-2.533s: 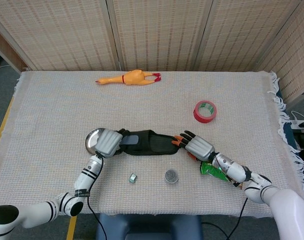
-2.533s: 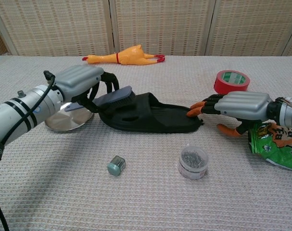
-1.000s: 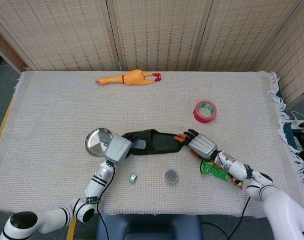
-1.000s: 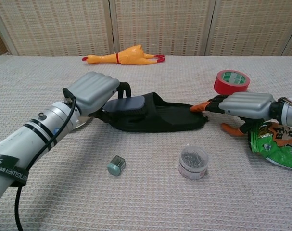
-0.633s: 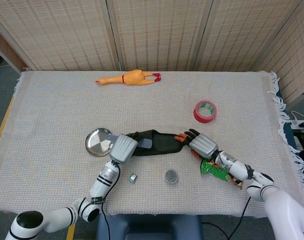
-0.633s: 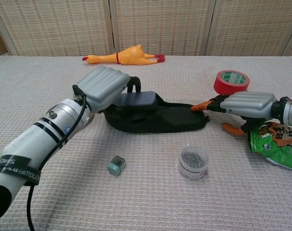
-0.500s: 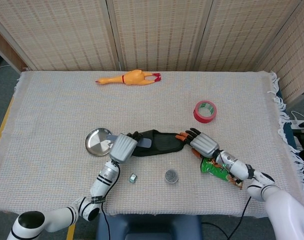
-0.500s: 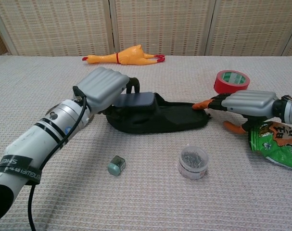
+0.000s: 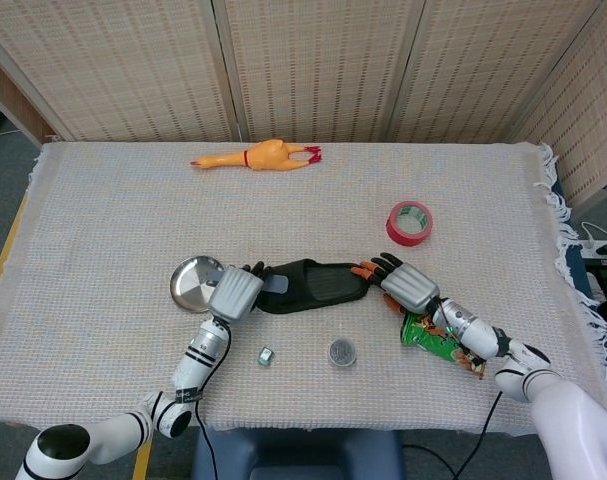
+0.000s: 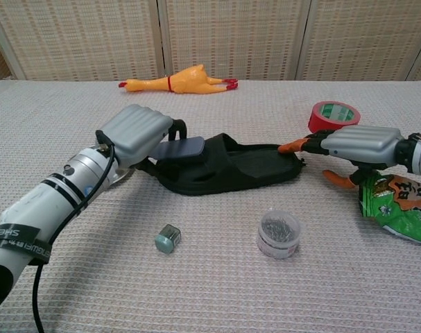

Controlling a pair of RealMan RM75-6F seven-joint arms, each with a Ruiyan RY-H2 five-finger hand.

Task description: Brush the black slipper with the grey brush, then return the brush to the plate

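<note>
Brush (image 10: 177, 148) pulled back w/ left hand (image 10: 135, 132), plate (image 9: 190, 283) bare.

Bright, even daylight-like lighting across both views; no dim corners. Shadows soft and short, tucked under slipper (image 10: 224, 166), left hand (image 10: 135, 133) and tape (image 10: 334, 116). Mild glare on plate (image 9: 190, 283) in head view, soft sheen on right hand (image 10: 356, 143) in chest view. Cloth (image 9: 113, 230) weave sharp in both. Head view slightly bowed at edges; far screens leaned outward. Chest view crisp at centre, nearest forearm at lower left somewhat soft. No motion blur seen.
</note>
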